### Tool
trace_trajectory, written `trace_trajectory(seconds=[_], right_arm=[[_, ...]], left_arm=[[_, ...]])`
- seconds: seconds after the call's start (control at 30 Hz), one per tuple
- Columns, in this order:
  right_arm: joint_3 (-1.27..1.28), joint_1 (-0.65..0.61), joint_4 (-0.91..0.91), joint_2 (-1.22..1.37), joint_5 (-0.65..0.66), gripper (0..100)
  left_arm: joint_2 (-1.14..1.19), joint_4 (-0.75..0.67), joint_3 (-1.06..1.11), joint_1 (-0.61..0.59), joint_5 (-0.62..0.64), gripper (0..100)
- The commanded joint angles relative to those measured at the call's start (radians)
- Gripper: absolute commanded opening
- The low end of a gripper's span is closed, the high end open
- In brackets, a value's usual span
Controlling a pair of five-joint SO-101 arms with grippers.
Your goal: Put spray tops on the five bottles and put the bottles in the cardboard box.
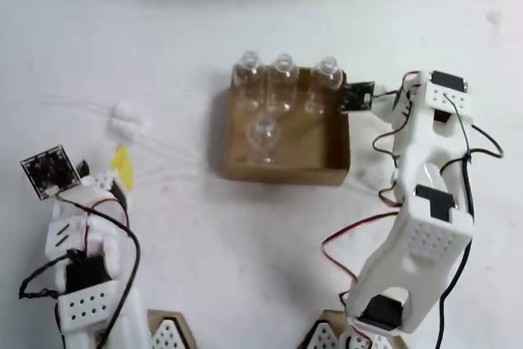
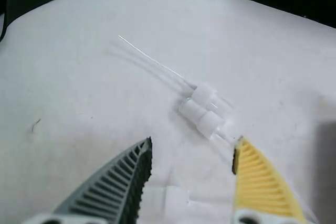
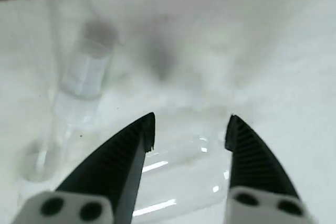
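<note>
Now left claw (image 2: 193,142) released, fingers spread, low over table (image 1: 245,243). Two spray tops (image 2: 202,111) lie side by side just ahead of it, left of centre in high frame. Their long axes are slanted across claw's gap, thin tubes pointing away. Left arm far nearer; likely next pick. Tops touch, so gripping one may drag other. Right claw (image 3: 191,119) also spread, straddling loose bottle (image 3: 184,166) lying flat. Four bottles (image 1: 282,75) upright inside box (image 1: 282,171), mid-frame.

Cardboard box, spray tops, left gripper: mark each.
cardboard box (image 1: 278,174): high view, front wall.
spray tops (image 2: 201,109): left wrist view, white cap.
left gripper (image 2: 193,141): left wrist view, midway between fingertips.
</note>
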Motion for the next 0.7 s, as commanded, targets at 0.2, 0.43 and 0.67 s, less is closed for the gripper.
trace_trajectory(seconds=[0.2, 0.43, 0.67], right_arm=[[-0.048, 0.002, -0.018, -0.128, -0.238, 27.2], [-0.215, -0.010, -0.010, -0.053, -0.795, 27.3], [-0.506, 0.016, 0.226, 0.151, -0.956, 27.2]], left_arm=[[-0.019, -0.026, -0.012, 0.013, -0.011, 24], [-0.019, -0.026, -0.012, 0.013, -0.011, 24], [-0.019, -0.026, -0.012, 0.013, -0.011, 24]])
